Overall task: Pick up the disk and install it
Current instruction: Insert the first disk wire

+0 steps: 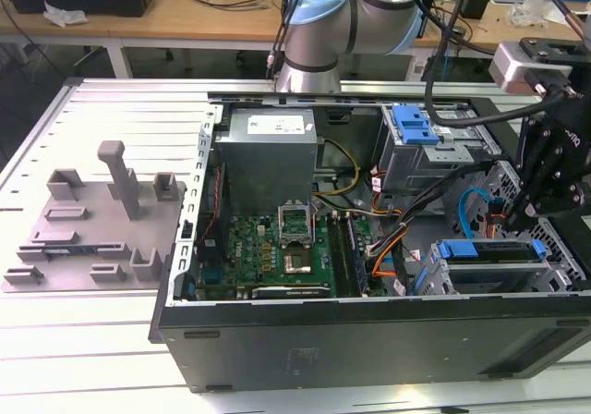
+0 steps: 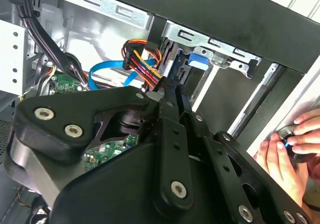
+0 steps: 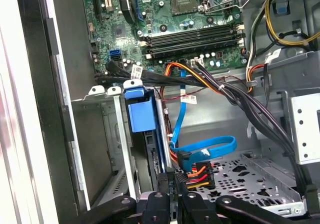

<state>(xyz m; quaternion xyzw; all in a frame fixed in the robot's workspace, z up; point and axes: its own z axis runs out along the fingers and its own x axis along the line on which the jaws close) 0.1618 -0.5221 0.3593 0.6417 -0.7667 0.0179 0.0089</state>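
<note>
Disk (image 1: 489, 250) with blue rails seated in drive cage (image 1: 441, 277), tool (image 3: 174, 185) just beside it, closed narrow

Inside the open computer case (image 3: 65, 44), the green motherboard (image 3: 165, 14) carries black memory slots (image 3: 192, 36). A blue plastic bracket (image 3: 141, 111) sits in the grey drive cage (image 3: 107, 134) against the case's side wall. A blue data cable (image 3: 210, 146) loops over an orange, red and yellow power plug (image 3: 196, 174), just beside the gripper (image 3: 175, 186).
</note>
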